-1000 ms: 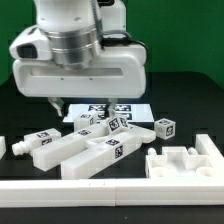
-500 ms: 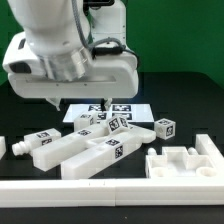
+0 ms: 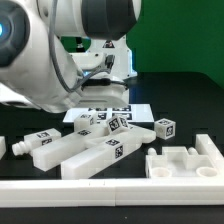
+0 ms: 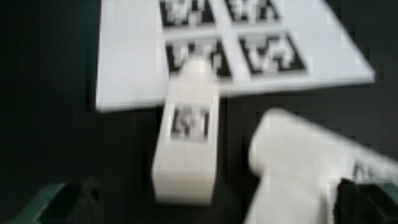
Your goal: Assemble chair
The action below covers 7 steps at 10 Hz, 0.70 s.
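Several white chair parts with marker tags lie on the black table. In the wrist view a long white bar (image 4: 187, 135) with a tag on it lies below my gripper (image 4: 222, 214), with a broader white part (image 4: 313, 165) beside it. The dark fingers (image 4: 71, 204) stand wide apart at the frame's edges and hold nothing. In the exterior view the long bars (image 3: 62, 150) lie at front left, a small tagged cube (image 3: 164, 128) sits at mid right, and a notched seat piece (image 3: 186, 160) lies at front right. The arm's body hides the gripper there.
The marker board (image 3: 108, 111) lies flat behind the parts and also shows in the wrist view (image 4: 210, 50). A long white rail (image 3: 110, 190) runs along the table's front edge. The arm's bulk (image 3: 45, 55) fills the exterior view's upper left.
The arm has swung and turned, so its body now looms larger at the exterior view's upper left and hides the gripper. The parts on the table have not moved.
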Motion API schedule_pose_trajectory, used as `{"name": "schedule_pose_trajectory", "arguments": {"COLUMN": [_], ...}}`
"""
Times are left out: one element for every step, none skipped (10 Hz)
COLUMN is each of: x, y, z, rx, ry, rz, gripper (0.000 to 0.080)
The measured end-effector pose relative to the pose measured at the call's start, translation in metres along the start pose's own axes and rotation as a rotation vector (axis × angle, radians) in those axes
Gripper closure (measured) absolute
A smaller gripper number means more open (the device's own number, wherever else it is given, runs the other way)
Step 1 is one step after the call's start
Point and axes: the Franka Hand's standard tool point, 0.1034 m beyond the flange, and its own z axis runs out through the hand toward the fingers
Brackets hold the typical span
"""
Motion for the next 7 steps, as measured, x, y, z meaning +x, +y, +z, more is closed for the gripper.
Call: {"name": "schedule_pose_trajectory", "arguments": {"x": [0.009,0.008,0.007,0.008,0.01,0.012,0.012], "y": [0.0,0.0,0.001,0.006,0.01,0.012,0.012], "z": [-0.001,-0.001,0.003,0.014,0.023,0.027,0.026], "rx": [-0.004,-0.005,-0.002,0.002,0.004,0.004,0.003], "ry": [-0.009,-0.005,-0.01,-0.017,-0.019,-0.014,-0.015], "rz": [0.001,0.0,0.011,0.019,0.026,0.024,0.023], "gripper": [0.015,0.015,0.015,0.015,0.015,0.015,0.015]}}
